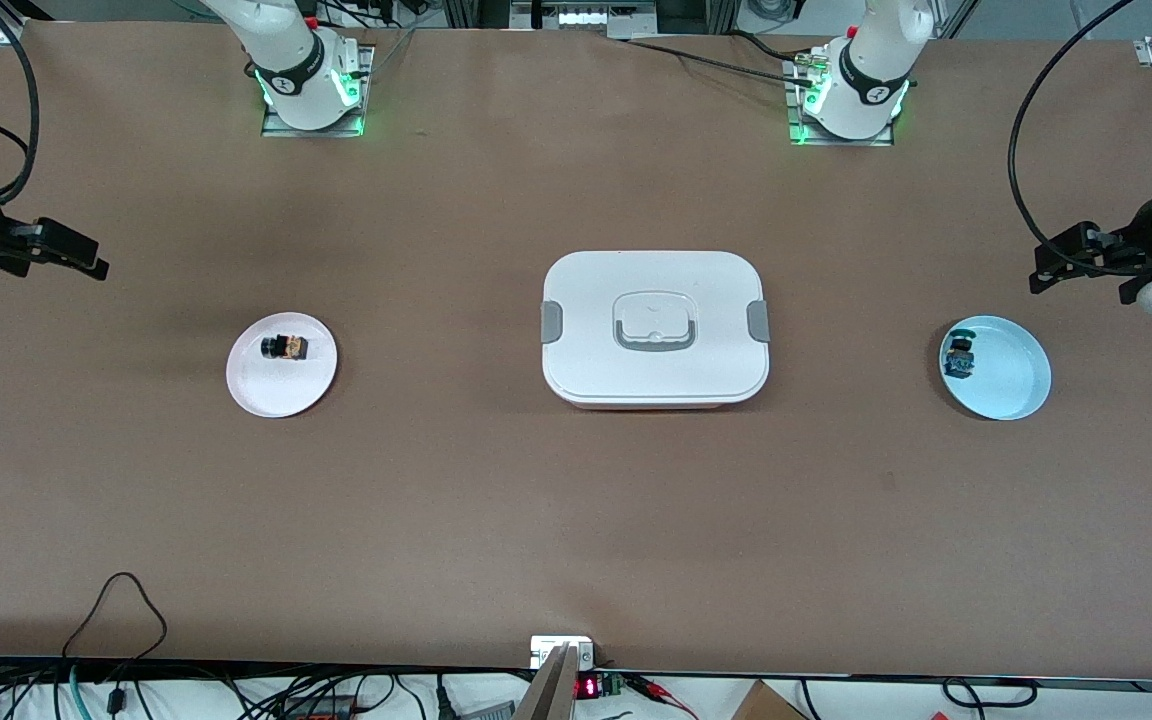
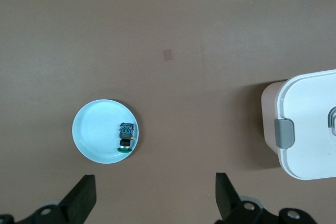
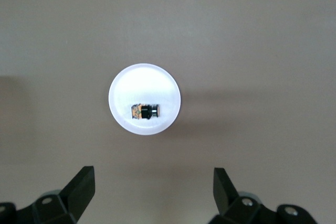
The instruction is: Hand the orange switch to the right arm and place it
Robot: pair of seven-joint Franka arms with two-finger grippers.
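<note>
High over table ends, left gripper (image 2: 152, 198) and right gripper (image 3: 152, 195) hover, jaws spread, empty.

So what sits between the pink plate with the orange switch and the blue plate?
In the front view, the closed white lunch box stands between the pink plate, which holds the orange switch, and the blue plate.

text: none legible | red display (image 1: 587, 687) at table edge: digits unreadable

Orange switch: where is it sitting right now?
The orange switch lies on the pink plate toward the right arm's end of the table, apart from the white lidded box at the table's middle.
</note>
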